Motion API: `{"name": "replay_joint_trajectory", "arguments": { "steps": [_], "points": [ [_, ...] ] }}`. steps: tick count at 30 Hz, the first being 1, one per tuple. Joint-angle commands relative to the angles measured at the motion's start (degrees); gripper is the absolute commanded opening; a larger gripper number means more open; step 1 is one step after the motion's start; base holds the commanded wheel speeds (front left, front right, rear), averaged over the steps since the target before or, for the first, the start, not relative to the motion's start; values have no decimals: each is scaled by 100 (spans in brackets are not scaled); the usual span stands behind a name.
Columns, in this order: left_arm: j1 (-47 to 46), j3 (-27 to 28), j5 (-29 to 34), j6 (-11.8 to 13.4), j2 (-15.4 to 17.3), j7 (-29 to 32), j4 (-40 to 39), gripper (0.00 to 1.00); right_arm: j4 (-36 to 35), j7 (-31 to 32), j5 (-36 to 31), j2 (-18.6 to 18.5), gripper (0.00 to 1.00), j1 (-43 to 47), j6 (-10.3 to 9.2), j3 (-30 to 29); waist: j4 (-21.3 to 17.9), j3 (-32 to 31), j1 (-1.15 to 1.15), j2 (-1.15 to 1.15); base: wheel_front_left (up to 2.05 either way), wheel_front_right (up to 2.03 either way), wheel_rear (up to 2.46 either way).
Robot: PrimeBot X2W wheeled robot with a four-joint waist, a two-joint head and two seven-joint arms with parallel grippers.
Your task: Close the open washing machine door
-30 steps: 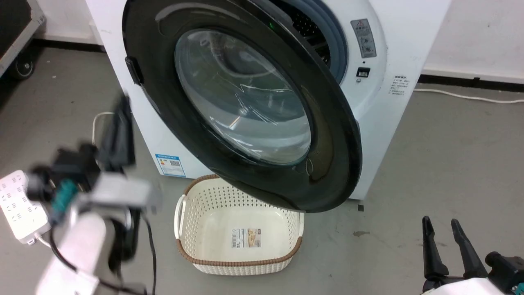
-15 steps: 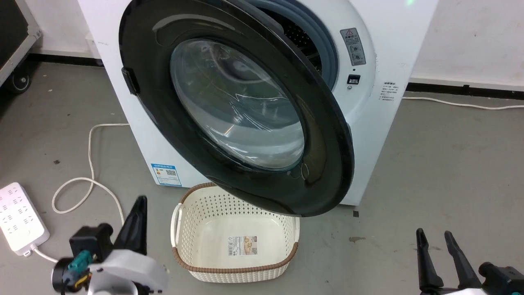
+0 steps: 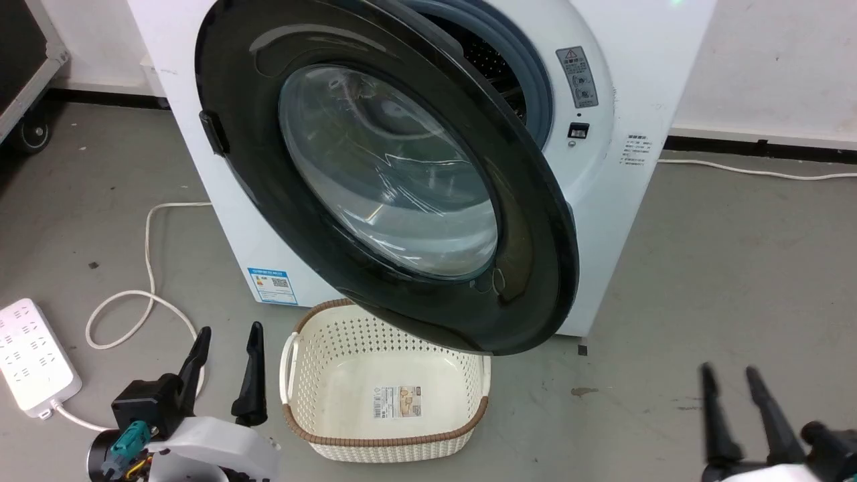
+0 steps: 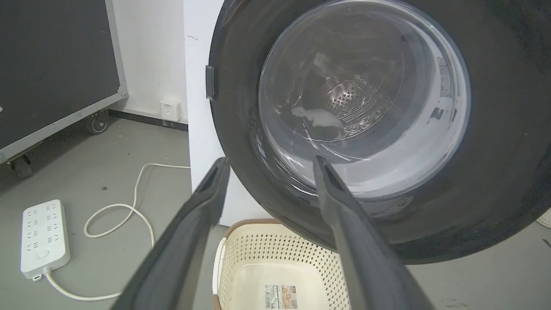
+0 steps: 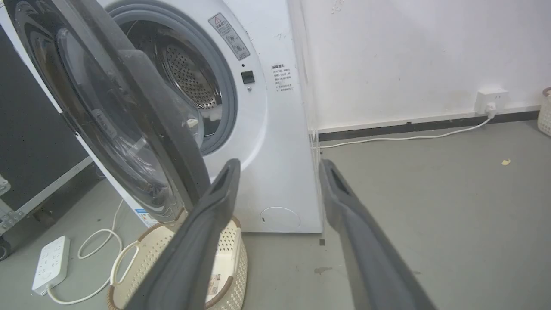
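Your left end effector [image 3: 229, 330] sits low at the lower left, its two dark fingers spread wide with nothing between them, tips aimed up at the machine from just beside the basket [image 3: 385, 438]. Your right end effector [image 3: 728, 371] is at the lower right, blurred in the head view, its fingers also parted and empty, standing over bare floor [image 3: 736, 254]. Neither touches the washing machine door [image 3: 388, 174], which hangs open, hinged on its left side and swung out over the basket's far edge, leaving the grey rubber ring [image 3: 532, 80] exposed. On the washing machine [image 3: 629, 100], a grey warning label [image 3: 577, 77] with a red triangle sits right of the opening, and a blue label [image 3: 272, 286] with a QR code is low on the front; their text is too small to read, as is the sticker [image 3: 400, 400] in the basket. A white power strip [image 3: 33, 355] and its looping cable [image 3: 147, 301] lie on the floor left of your left arm.
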Motion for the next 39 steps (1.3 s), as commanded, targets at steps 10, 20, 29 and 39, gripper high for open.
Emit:
{"name": "replay_joint_trajectory", "arguments": {
  "steps": [10, 20, 29, 39],
  "points": [
    [-54, 42, 69, 5, -96, -87, -76, 100, -806, 495, -390, -6, 0, -967, 6, 931, 179, 297, 0, 0, 0, 0, 0],
    [-287, 75, 70, -128, -256, -119, 84, 100, 75, 1005, -669, -6, 0, -1503, 6, 1557, 517, 704, 0, 0, 0, 0, 0],
    [-446, 179, 140, -235, -335, -130, 157, 100, 752, 634, -805, -6, 0, -1903, 6, 984, 684, 907, 0, 0, 0, 0, 0],
    [-656, 315, 265, -342, -425, -132, 62, 100, 957, 487, -1161, -6, 0, -2734, 6, -77, 802, 1295, 0, 0, 0, 0, 0]
  ]
}}
